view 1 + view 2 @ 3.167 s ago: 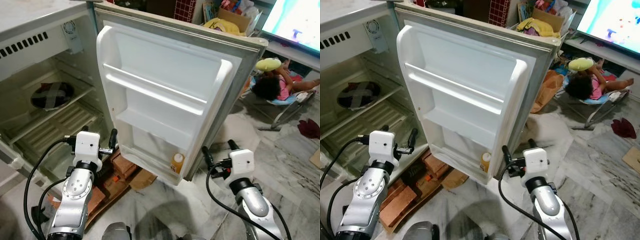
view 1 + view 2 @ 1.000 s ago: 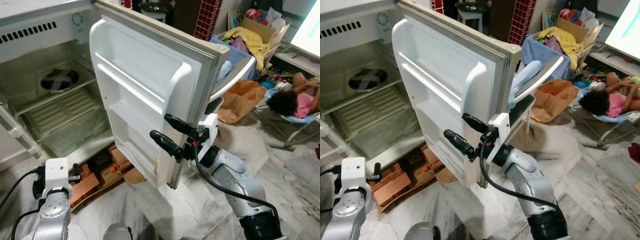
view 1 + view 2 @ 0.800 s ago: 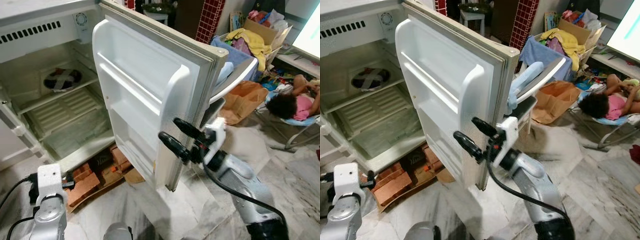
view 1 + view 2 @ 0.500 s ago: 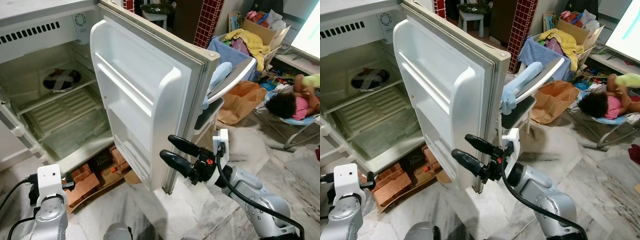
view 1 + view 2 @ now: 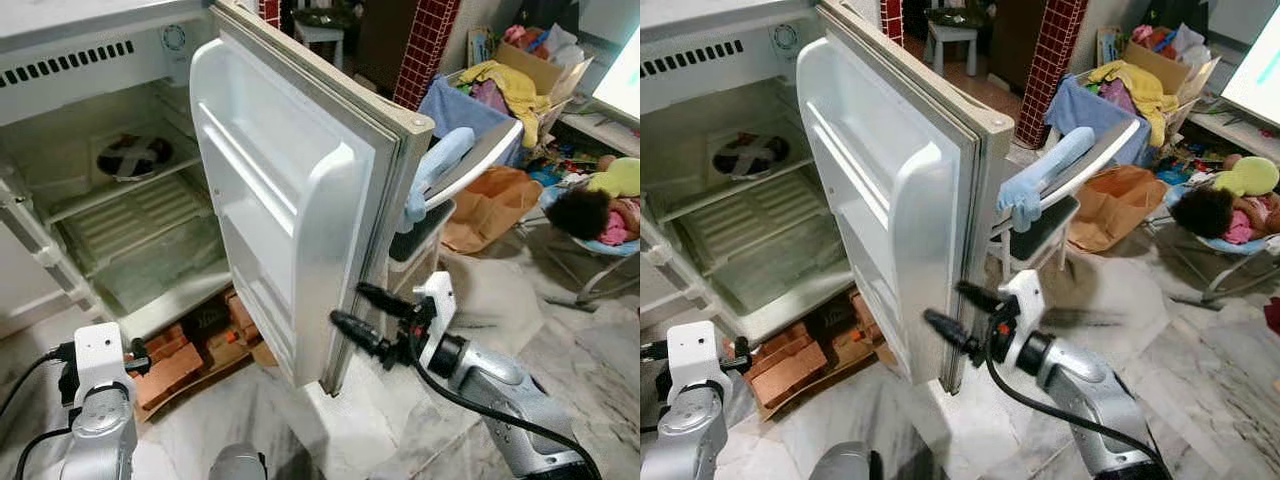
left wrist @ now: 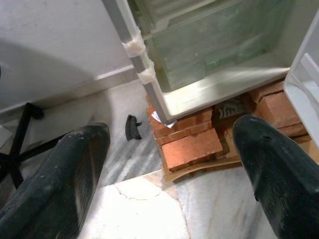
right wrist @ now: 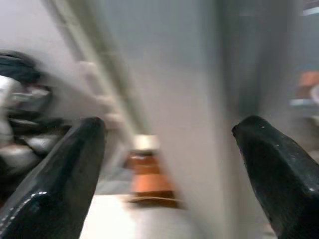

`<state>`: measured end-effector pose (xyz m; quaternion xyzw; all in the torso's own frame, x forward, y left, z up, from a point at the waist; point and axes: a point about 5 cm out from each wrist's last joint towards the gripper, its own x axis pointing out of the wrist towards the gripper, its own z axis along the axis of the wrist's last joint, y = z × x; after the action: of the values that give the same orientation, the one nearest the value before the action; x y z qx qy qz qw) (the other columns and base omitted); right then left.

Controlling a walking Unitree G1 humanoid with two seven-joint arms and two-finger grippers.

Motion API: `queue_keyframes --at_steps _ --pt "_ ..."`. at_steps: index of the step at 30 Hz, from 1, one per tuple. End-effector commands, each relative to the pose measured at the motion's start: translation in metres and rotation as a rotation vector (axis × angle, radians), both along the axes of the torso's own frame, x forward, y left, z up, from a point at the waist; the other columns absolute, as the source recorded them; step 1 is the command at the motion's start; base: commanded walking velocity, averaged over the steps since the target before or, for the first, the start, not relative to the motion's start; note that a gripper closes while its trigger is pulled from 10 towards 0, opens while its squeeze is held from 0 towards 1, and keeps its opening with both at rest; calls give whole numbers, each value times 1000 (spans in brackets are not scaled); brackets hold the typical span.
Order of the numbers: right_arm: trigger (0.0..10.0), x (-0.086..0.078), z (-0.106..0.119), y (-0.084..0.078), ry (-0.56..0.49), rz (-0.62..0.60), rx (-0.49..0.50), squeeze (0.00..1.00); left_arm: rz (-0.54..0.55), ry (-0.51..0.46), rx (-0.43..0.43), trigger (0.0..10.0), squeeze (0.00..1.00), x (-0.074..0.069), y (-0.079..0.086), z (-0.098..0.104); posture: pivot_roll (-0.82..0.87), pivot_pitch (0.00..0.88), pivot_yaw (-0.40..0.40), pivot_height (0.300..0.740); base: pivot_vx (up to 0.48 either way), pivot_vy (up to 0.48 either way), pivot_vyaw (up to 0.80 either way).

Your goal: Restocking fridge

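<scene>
A: Where do the fridge (image 5: 110, 190) and its door (image 5: 285, 190) stand?

B: The door hangs open, its free edge toward the robot. Since 3.2 s ago it has swung partway toward closed, so the inner shelves are now seen at a slant. The right gripper (image 5: 372, 312), down by the floor back then, is still low, by the door's lower corner; half a second ago it sat a little farther off. Its fingers are spread, one either side of the door's edge, nothing pinched.

A: Meaning for the task?

B: Judged: the robot is handling the door, not stocking yet.

A: Left gripper?

B: The left gripper (image 6: 169, 169) is low, fingers wide apart, over the bricks (image 6: 192, 147) under the fridge's front edge.

A: Any writing?

B: None legible. A round thing sits on the upper shelf. A person (image 5: 600, 205) lies beyond the door.
</scene>
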<state>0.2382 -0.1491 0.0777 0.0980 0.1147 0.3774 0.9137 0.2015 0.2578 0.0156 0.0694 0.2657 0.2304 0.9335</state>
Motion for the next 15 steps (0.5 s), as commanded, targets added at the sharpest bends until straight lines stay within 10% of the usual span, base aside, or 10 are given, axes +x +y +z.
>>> queue_keyframes --at_steps 1,15 --pt "10000 -3 -3 -16 -2 -56 -36 0 -16 -34 -5 10000 0 5 -3 4 76 0 -40 740 0 0 0" --pt "10000 -17 -22 -28 17 -87 -76 0 -54 -46 -21 10000 0 7 -9 5 66 11 -38 740 -238 181 0"
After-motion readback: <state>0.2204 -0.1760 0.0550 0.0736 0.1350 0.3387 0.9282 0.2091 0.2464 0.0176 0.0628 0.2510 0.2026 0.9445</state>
